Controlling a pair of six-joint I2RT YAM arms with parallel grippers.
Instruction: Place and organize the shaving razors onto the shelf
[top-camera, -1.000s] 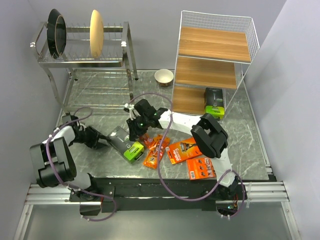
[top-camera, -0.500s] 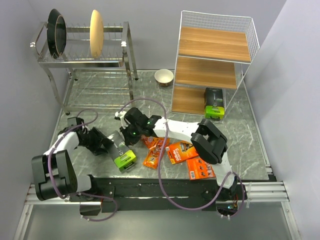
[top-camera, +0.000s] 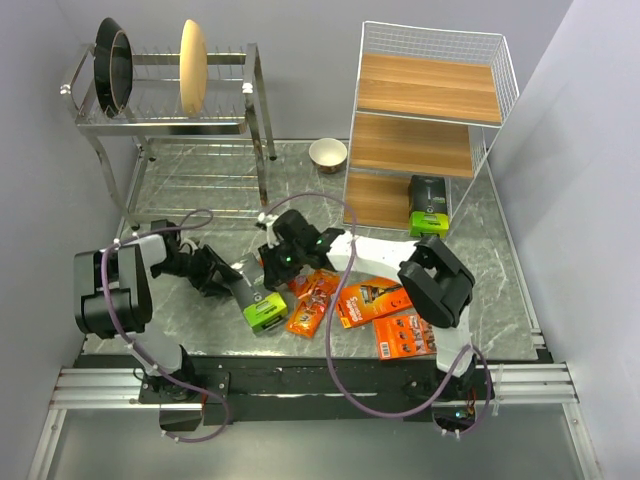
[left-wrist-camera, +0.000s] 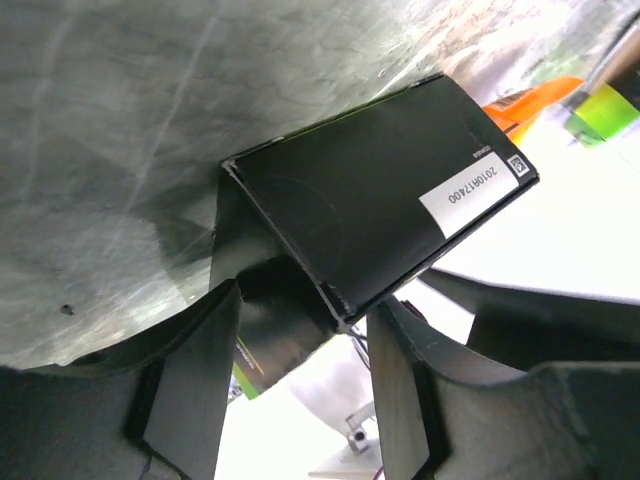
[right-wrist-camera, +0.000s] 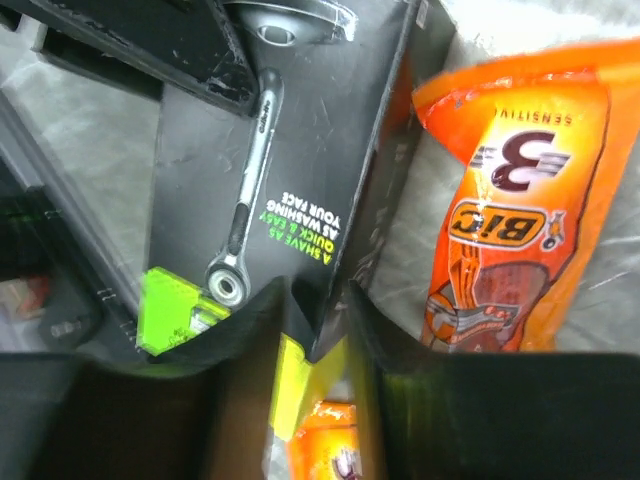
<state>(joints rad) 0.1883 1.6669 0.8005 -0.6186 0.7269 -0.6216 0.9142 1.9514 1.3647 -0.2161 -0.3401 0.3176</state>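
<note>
A dark grey razor box with a lime-green end (top-camera: 256, 302) lies tilted on the marble top, left of centre. My left gripper (top-camera: 231, 284) is closing on its dark end (left-wrist-camera: 370, 190), so the box's labelled underside shows in the left wrist view. My right gripper (top-camera: 284, 267) is open, and its fingers (right-wrist-camera: 250, 335) straddle the box's long edge (right-wrist-camera: 280, 150). Two narrow orange blister packs (top-camera: 313, 297) and two flat orange cards (top-camera: 370, 299) lie just right of the box. The white wire shelf (top-camera: 425, 92) stands at the back right, with another dark grey box (top-camera: 428, 206) on its bottom board.
A steel dish rack (top-camera: 170, 125) with plates stands at the back left. A small bowl (top-camera: 328, 153) sits between it and the shelf. Purple cables loop over both arms. Grey walls close in the left, back and right sides.
The box swung toward the near edge and then shifted a little to the right. My left arm folded in behind it. My right gripper closed beside the box and has since parted its jaws.
</note>
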